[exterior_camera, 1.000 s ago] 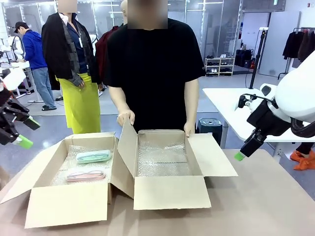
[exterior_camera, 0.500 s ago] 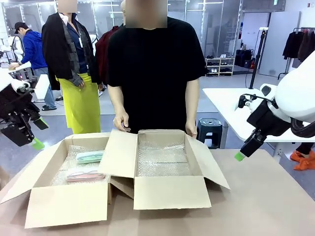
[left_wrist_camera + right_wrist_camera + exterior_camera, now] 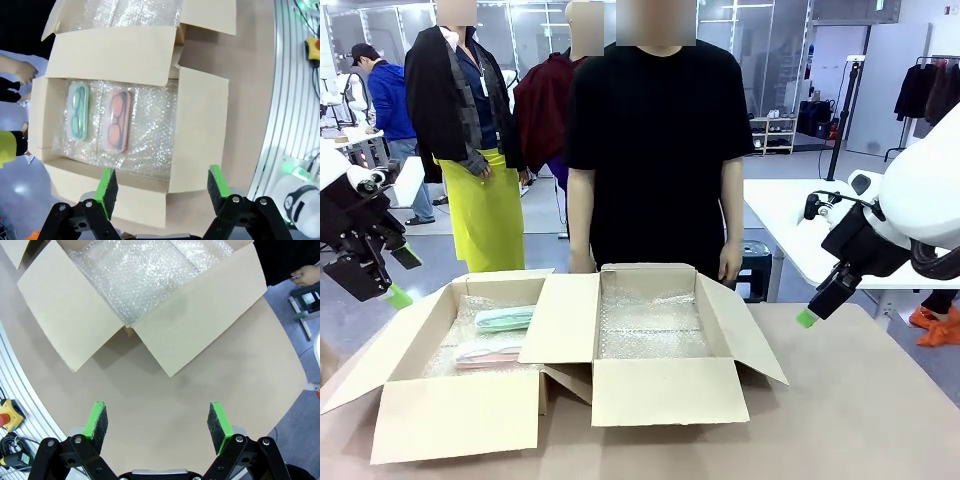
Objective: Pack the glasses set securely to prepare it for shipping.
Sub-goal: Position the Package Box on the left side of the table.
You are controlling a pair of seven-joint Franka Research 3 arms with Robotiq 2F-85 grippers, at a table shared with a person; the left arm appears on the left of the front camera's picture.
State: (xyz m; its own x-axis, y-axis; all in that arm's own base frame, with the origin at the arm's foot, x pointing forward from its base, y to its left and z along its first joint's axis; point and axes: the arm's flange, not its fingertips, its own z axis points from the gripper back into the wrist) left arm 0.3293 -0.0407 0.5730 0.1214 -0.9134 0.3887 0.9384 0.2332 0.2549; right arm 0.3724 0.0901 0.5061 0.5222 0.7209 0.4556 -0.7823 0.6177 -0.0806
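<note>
Table (image 3: 860, 420) in front of you carries two open boxes w/ bubble wrap lining: left box (image 3: 455, 410), right box (image 3: 665, 390). Person (image 3: 655, 150) stands at far side. Left gripper (image 3: 162, 187) & right gripper (image 3: 157, 425) both hang wide, empty. Mint case (image 3: 77, 111) & pink case (image 3: 117, 121) lie side by side in left box.

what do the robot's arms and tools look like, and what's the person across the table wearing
Both arms have glossy white rounded shells. The left tool and right tool are black, angular two-finger units with bright green pads at the tips. A black cable loops along the right arm's wrist. The person wears a plain black short-sleeved T-shirt.
</note>
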